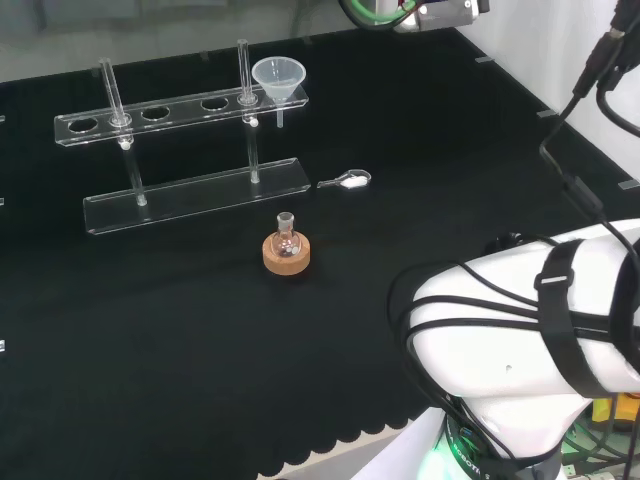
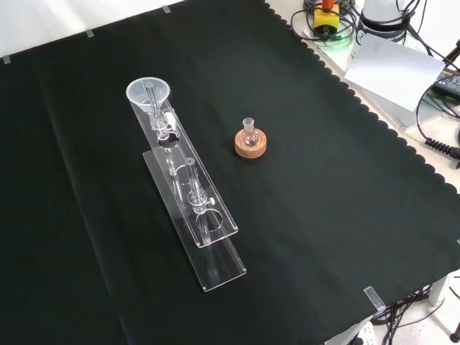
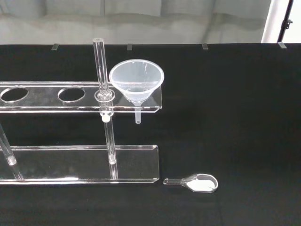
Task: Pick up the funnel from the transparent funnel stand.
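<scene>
Upright, the funnel (image 1: 279, 78) sits in the end hole of the clear stand (image 1: 180, 110), at the right end in the head view, its stem hanging below the upper plate. Nearby lie a spoon (image 1: 346, 181) and a small flask (image 1: 287, 237) on a cork ring (image 1: 287, 255). I cannot tell the hand's state.

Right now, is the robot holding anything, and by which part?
Nothing that I can see is held, though I cannot tell the hand's state: the funnel sits untouched in the end hole of its clear stand.

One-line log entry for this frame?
clear plastic funnel: seated in end hole of transparent funnel stand | small glass flask: on cork ring | clear scoop: on cloth | pick: not yet done
</scene>
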You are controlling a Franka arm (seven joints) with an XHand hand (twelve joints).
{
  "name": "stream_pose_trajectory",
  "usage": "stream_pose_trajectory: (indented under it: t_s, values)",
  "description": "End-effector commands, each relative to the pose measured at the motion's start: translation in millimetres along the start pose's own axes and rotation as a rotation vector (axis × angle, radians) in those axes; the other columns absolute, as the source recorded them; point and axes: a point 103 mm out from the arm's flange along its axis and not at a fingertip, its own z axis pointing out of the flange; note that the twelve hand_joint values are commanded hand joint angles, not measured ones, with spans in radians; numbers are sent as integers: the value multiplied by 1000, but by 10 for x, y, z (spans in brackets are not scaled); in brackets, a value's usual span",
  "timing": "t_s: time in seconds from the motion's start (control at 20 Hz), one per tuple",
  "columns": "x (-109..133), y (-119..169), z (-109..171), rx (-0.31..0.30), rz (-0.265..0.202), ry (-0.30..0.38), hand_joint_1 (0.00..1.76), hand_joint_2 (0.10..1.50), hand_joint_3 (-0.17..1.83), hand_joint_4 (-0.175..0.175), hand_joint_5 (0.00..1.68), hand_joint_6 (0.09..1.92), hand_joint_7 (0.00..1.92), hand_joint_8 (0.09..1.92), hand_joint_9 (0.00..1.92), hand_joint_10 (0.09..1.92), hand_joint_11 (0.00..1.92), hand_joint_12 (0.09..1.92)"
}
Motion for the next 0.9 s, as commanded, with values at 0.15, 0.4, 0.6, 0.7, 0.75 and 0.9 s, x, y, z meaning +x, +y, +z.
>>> stream_pose_trajectory:
  t_s: [0.15, 0.4, 0.6, 0.7, 0.75, 0.9]
  values:
    - [-39, 120, 12, 11, 41, -10, 0, 1219, 390, 19, 289, 87, 78, 542, 218, 622, 31, 1357]
    - [-113, 337, 126, 23, 64, -6, 0, 1221, 385, 18, 290, 87, 81, 541, 221, 623, 30, 1358]
    - [-210, 620, 245, 42, 67, 2, 0, 1221, 377, 18, 292, 87, 88, 541, 227, 624, 29, 1359]
    - [-246, 787, 318, 58, 60, 0, 7, 1222, 366, 18, 292, 87, 92, 538, 229, 623, 28, 1362]
    - [-258, 879, 354, 62, 56, 5, 10, 1221, 361, 18, 292, 87, 94, 538, 230, 622, 26, 1362]
    - [-298, 1144, 453, 77, 44, 6, 30, 1216, 346, 16, 292, 87, 99, 535, 232, 621, 21, 1366]
